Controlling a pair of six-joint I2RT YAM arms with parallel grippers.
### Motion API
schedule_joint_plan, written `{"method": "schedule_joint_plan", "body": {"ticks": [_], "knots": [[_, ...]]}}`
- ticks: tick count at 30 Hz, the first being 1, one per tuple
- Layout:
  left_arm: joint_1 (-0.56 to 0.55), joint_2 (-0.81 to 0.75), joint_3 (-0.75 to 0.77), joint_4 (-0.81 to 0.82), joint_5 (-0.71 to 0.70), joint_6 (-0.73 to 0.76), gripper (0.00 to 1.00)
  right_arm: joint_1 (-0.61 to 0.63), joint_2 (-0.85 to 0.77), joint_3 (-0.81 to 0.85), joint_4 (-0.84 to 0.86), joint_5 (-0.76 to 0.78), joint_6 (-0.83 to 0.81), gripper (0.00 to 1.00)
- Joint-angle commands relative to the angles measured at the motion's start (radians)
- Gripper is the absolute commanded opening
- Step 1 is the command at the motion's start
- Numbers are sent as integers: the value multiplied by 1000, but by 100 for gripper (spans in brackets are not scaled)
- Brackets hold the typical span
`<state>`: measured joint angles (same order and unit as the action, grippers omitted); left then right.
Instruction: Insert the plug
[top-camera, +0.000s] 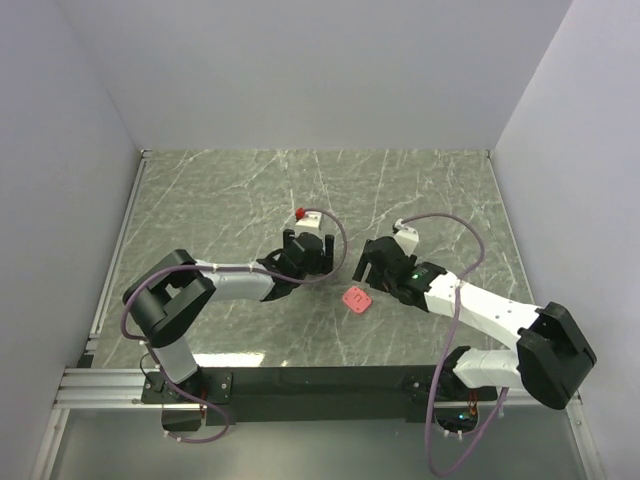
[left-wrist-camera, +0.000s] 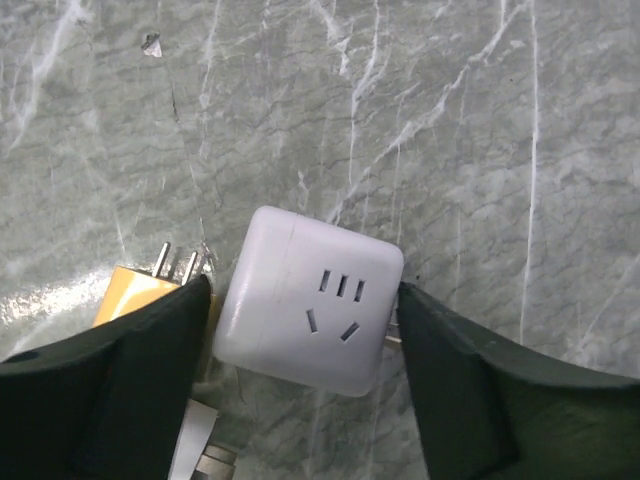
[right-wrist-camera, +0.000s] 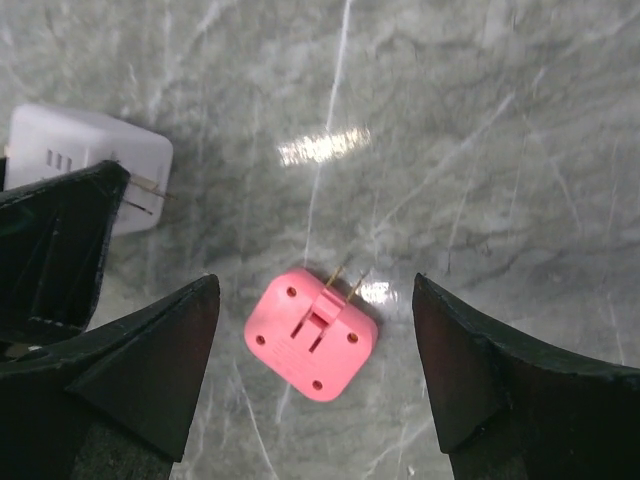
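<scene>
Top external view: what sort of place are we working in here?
Probably a lab robot test cell: a marble-patterned table boxed in by plain white walls, two arms bolted to a rail at its near edge, and small props, a white socket cube and a pink plug.

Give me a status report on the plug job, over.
Right pincer open above pink plug, plug loose on table. Left pincer straddling white socket cube, grip unclear. Orange plug lying right beside the cube.

White socket cube (left-wrist-camera: 308, 312) sits between dark fingers (left-wrist-camera: 130, 385), perhaps touching both.
</scene>
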<state>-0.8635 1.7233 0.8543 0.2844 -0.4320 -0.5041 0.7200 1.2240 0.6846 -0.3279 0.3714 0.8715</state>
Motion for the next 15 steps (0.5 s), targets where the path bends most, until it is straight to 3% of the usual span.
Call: {"method": "schedule_joint_plan", "body": {"ticks": [1, 7, 15], "knots": [[-3, -77, -47, 90, 41, -27, 84, 27, 20, 58, -94, 32, 92, 84], [-3, -178, -147, 191, 121, -4, 96, 98, 83, 98, -181, 14, 185, 86], [-3, -317, -316, 242, 62, -42, 97, 168, 202, 145, -168, 17, 320, 88]]}}
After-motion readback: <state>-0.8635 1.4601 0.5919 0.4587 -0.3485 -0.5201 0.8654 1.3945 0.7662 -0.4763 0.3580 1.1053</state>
